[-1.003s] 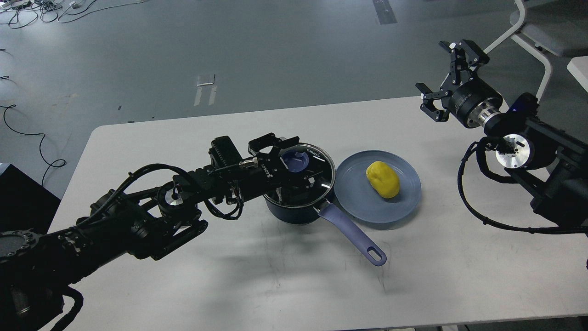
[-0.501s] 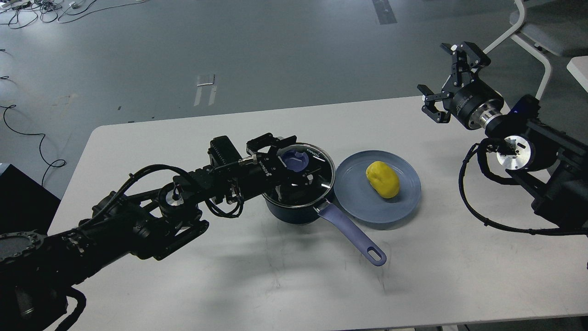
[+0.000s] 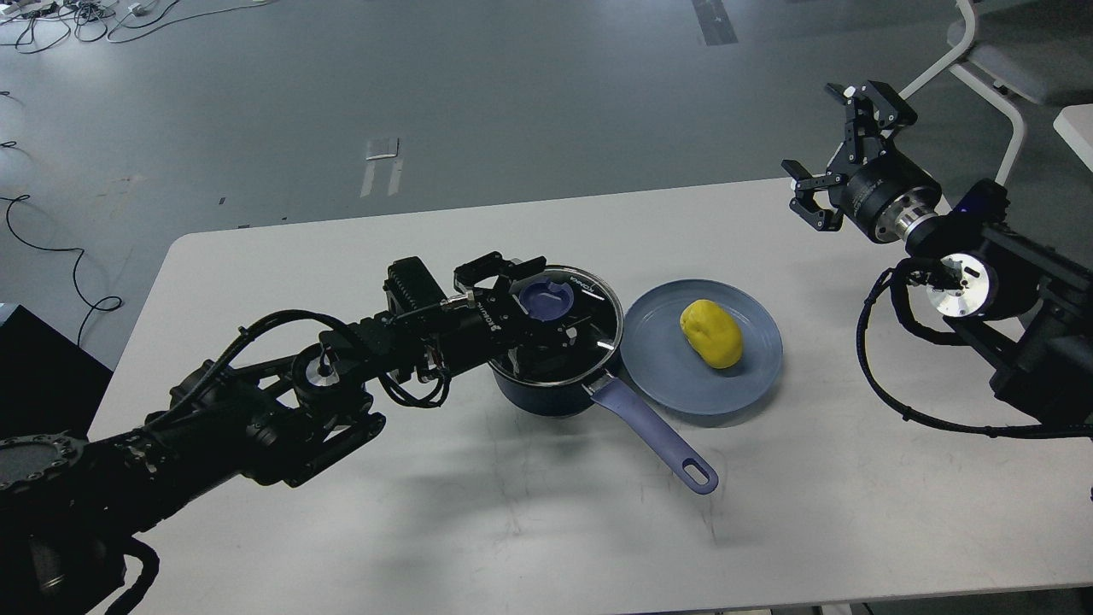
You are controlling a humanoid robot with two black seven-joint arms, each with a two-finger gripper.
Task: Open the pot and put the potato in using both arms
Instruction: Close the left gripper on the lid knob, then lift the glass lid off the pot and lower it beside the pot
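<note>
The navy pot [image 3: 546, 397] stands mid-table with its lavender handle [image 3: 657, 436] pointing to the front right. A glass lid [image 3: 593, 329] with a lavender knob [image 3: 548, 301] lies on it. My left gripper [image 3: 534, 301] is low over the lid, its open fingers on either side of the knob; I cannot tell whether they touch it. The yellow potato [image 3: 711, 333] lies on a pale-blue plate [image 3: 683, 389] just right of the pot. My right gripper [image 3: 837, 141] is open and empty, held in the air above the table's far right edge.
The white table [image 3: 512, 512] ends close behind the right gripper. A white chair frame [image 3: 982, 77] stands at the back right. A black box [image 3: 43, 367] sits off the table's left edge. My right arm's cable loop [image 3: 862, 359] hangs right of the plate.
My left gripper has slid a little to the left and down over the lid knob. My right gripper has drifted slightly right. The pot, lid and potato have not moved.
</note>
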